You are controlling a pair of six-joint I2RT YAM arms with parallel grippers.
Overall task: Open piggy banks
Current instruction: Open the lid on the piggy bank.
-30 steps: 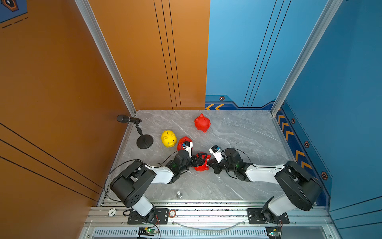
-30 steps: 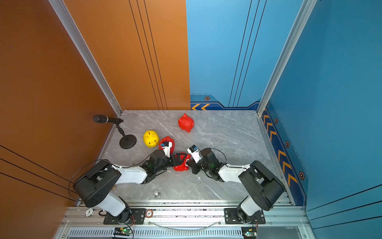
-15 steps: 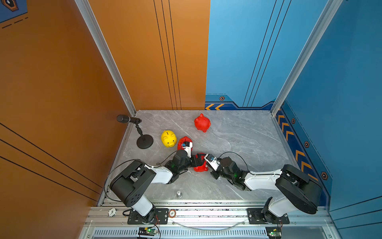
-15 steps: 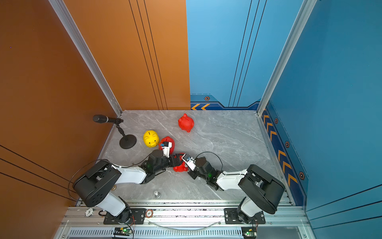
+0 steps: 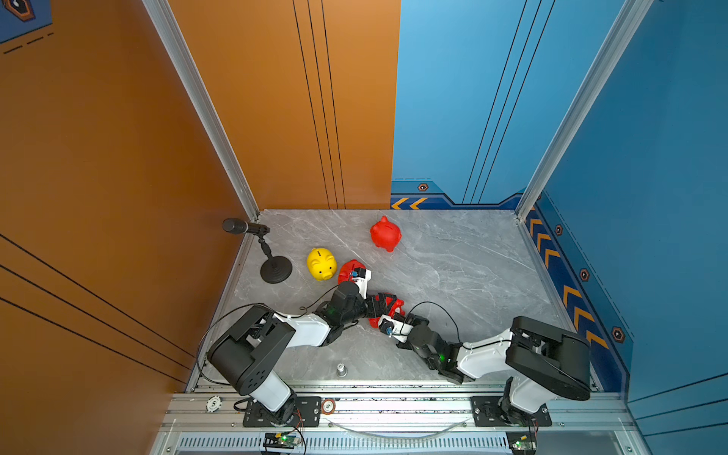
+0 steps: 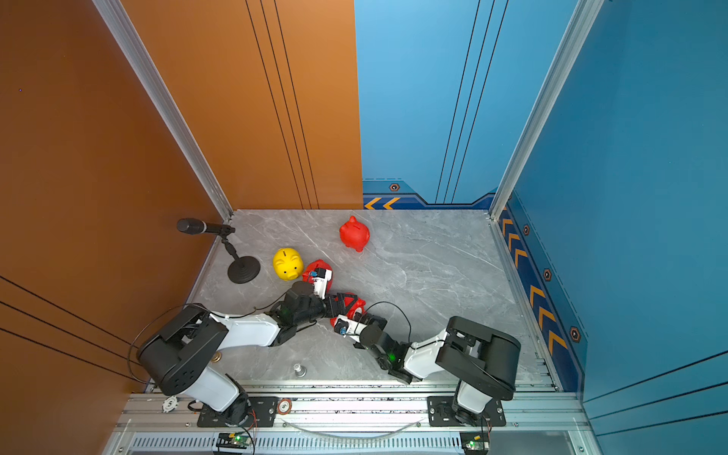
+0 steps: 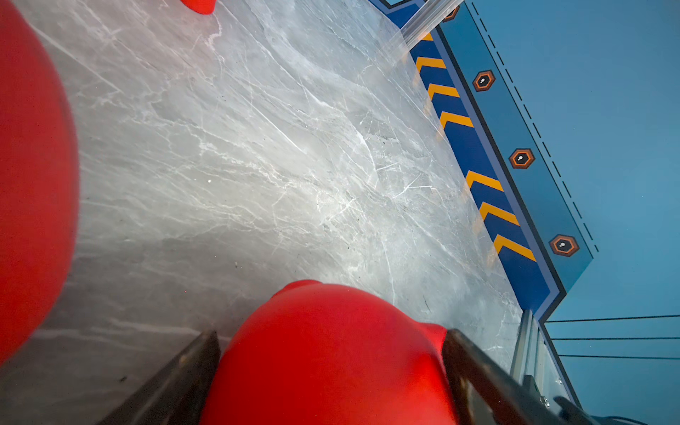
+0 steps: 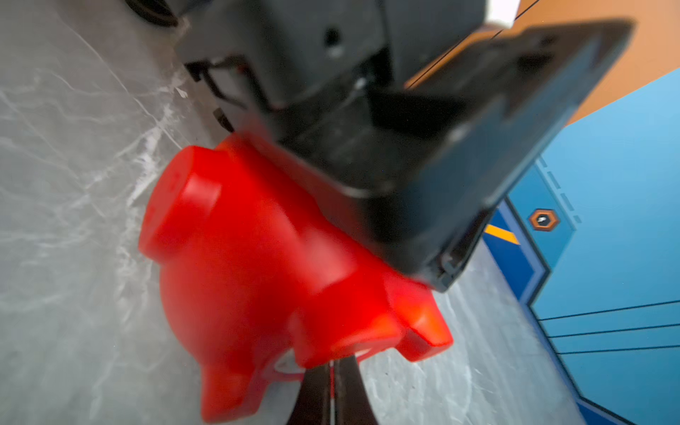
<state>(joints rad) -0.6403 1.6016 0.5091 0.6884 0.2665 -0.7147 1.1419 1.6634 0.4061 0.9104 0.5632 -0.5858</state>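
Note:
A red piggy bank is held near the table's middle front, and my left gripper is shut on its round body, one finger on each flank. My right gripper is shut, its tips tucked under the same bank at the belly; a thin red sliver shows between the fingers. A yellow piggy bank stands at the left. Another red one sits beside it, partly behind my left wrist. One more red bank stands at the back.
A black microphone on a round stand is at the left edge by the orange wall. A small metal stud sticks up near the front rail. Blue walls with chevron strips bound the right side and the back.
My right gripper has swung from beside the held bank toward the front and in under its belly. The left jaws have closed in a little on the bank.

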